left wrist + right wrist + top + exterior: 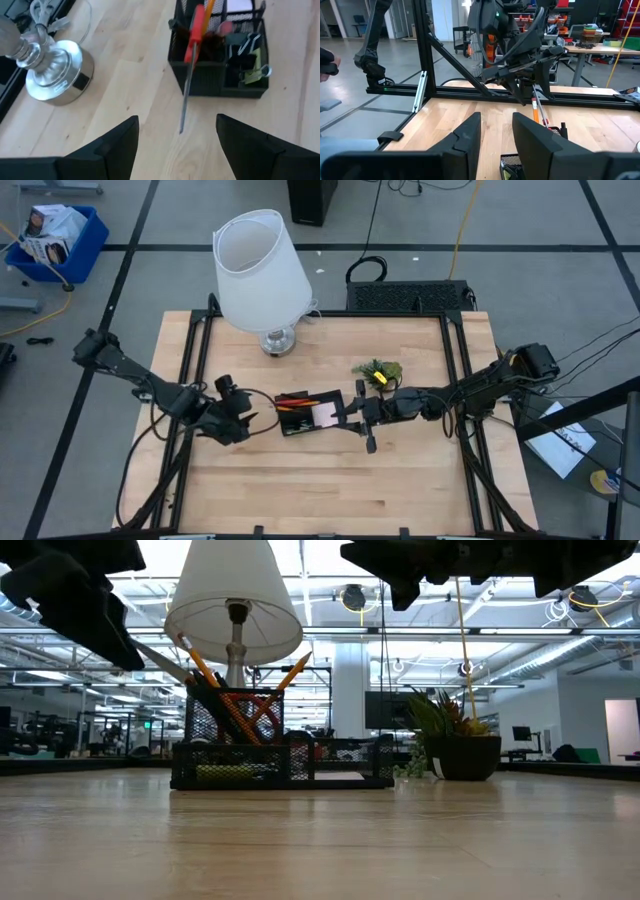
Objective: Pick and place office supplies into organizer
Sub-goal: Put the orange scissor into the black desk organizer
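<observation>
The bench point(300, 480) carries the lamp point(258, 275) at its far side. The organizer point(310, 413) sits mid-bench, scissors point(192, 55) and pencils point(215, 685) standing inside. Left end effector point(247, 418), just left of it, gapes apart, empty. Right end effector point(352, 417), just right, is slightly parted, holding nothing.

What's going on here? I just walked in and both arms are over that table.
Two robot arms are filling a black desk organizer in the middle of the table. The left gripper hangs open beside it, above the red-handled scissors standing in a compartment. The right gripper waits empty on the other side. Pencils, clips and a pink pad are already in.
</observation>
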{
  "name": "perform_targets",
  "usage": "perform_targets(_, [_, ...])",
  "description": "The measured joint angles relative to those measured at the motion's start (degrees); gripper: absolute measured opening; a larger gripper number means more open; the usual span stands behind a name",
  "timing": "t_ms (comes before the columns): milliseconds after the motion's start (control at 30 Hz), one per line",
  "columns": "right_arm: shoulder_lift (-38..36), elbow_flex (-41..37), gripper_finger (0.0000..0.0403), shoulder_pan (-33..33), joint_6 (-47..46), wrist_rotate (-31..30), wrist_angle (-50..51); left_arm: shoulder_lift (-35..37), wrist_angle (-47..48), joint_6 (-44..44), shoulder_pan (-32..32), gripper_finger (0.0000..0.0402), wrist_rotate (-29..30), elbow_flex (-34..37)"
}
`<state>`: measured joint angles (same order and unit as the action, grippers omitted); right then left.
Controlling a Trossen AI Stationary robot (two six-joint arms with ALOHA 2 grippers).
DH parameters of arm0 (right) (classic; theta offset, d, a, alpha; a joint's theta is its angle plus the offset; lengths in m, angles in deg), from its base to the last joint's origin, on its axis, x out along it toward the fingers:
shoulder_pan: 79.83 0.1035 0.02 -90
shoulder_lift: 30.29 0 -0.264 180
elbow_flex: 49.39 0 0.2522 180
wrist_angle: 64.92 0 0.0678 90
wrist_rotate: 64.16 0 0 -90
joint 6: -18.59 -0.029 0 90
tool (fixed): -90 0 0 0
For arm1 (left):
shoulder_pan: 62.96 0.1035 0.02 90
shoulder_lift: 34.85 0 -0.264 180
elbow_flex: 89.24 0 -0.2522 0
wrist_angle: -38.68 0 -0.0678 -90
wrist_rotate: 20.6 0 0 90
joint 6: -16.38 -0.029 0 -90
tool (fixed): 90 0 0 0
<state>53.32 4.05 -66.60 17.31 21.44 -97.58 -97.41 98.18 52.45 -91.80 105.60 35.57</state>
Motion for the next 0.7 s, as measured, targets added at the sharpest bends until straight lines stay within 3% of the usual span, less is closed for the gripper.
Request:
perform_targets(367, [0.0,0.0,0.0106,0.0,0.0,0.0,0.4,2.0,-6.0,-5.4,0.0,0.0259,0.0,0.0])
perform_targets(700, [0.0,0.0,0.0106,0.0,0.0,0.0,0.4,1.9,-5.8,-5.6,0.0,0.0124,0.9,0.0])
